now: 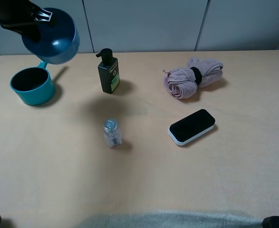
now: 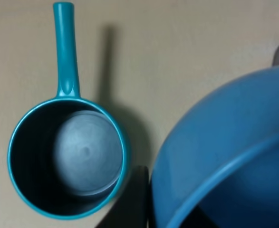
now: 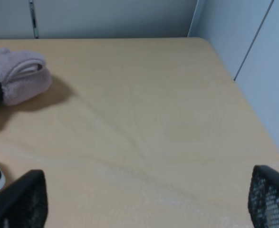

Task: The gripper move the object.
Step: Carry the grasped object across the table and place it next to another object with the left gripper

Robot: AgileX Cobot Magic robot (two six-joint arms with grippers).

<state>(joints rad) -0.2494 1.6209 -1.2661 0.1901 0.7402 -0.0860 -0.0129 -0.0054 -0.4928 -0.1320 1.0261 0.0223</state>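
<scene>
My left gripper (image 1: 40,18) is at the far left back of the table, shut on the rim of the blue bowl (image 1: 53,38). It holds the bowl tilted in the air, just above and behind the teal pot (image 1: 31,85). In the left wrist view the blue bowl (image 2: 229,156) fills one side and the teal pot (image 2: 68,161) with its long handle stands empty on the table below. My right gripper (image 3: 144,199) is open and empty over the right part of the table, its two black fingertips (image 3: 20,199) wide apart.
A dark pump bottle (image 1: 109,72) stands right of the pot. A small clear jar (image 1: 112,133) stands in the middle. A rolled pink towel (image 1: 194,77) and a black-and-white flat case (image 1: 192,126) lie to the right. The table edge (image 3: 234,80) is near the right gripper.
</scene>
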